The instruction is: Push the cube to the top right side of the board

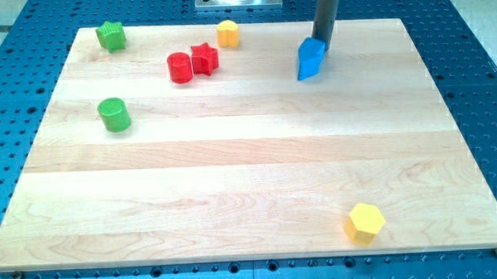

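A blue cube (310, 59) lies near the top of the wooden board (250, 181), right of centre. My tip (321, 44) stands at the cube's upper right edge, touching or nearly touching it. The rod rises from there out of the view's top.
A green star (111, 35) sits at the top left. A yellow block (227, 32) is at the top centre. A red cylinder (180, 67) and a red star (203, 58) touch side by side. A green cylinder (114, 114) is at the left. A yellow hexagon (365, 222) is at the bottom right.
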Tool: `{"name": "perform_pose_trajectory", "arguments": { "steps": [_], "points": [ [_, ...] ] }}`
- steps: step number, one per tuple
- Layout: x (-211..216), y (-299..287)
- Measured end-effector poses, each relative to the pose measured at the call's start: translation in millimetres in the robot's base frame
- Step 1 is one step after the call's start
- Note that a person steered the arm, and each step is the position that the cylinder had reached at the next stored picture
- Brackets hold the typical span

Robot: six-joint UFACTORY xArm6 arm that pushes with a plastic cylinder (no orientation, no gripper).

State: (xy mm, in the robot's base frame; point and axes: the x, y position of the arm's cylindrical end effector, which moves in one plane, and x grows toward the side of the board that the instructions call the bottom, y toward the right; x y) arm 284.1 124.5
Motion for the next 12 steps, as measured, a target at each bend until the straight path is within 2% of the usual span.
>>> {"name": "perform_pose_trajectory", "arguments": {
  "steps": [1, 3, 5, 6, 7, 8, 9, 12],
  "points": [
    [35.0, -62.0],
    [43.8, -178.4],
    [94.2, -172.1],
    [150.3, -170.5],
    [166.9, -200.2],
    [166.5, -241.1],
    [140.5, -241.1],
    [122.2, -241.1]
  ]
}}
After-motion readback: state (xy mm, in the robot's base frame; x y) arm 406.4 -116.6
